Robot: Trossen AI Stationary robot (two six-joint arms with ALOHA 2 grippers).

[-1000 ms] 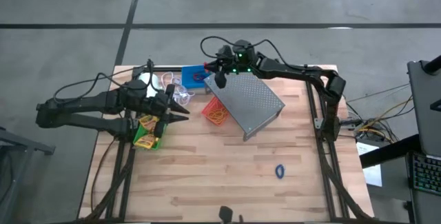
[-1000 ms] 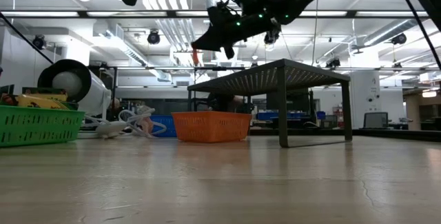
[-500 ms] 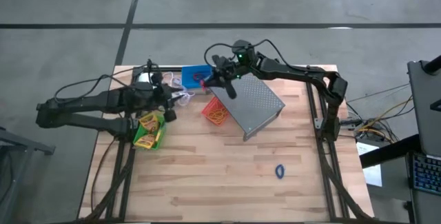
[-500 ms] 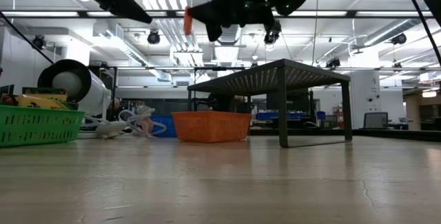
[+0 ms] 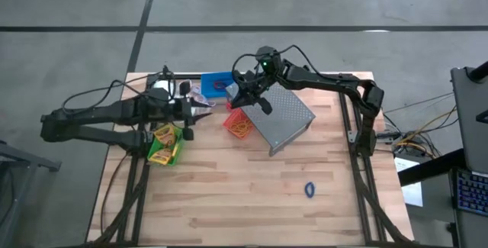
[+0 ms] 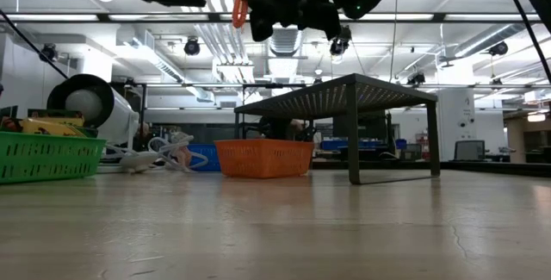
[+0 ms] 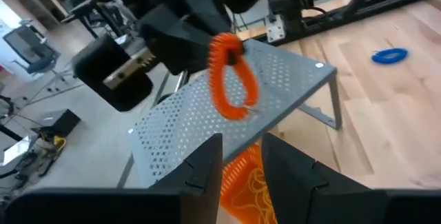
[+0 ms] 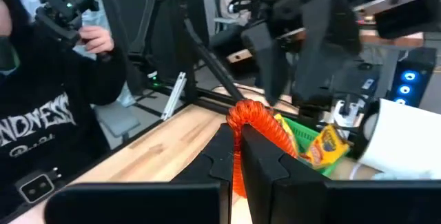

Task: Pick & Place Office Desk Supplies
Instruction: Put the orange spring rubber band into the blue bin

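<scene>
Your right gripper (image 5: 242,98) hangs high above the far middle of the counter (image 5: 252,187), over the red-orange bin (image 5: 237,123), jaws pinched tight on a red ring band (image 7: 231,76). The band dangles by its top edge only, so a quick swing could shake it loose, or it could land on the grey rack (image 5: 278,115) just right of the bin. Your left gripper (image 5: 200,109) points at the band from the left, jaws parted slightly and empty; the two could bump.
</scene>
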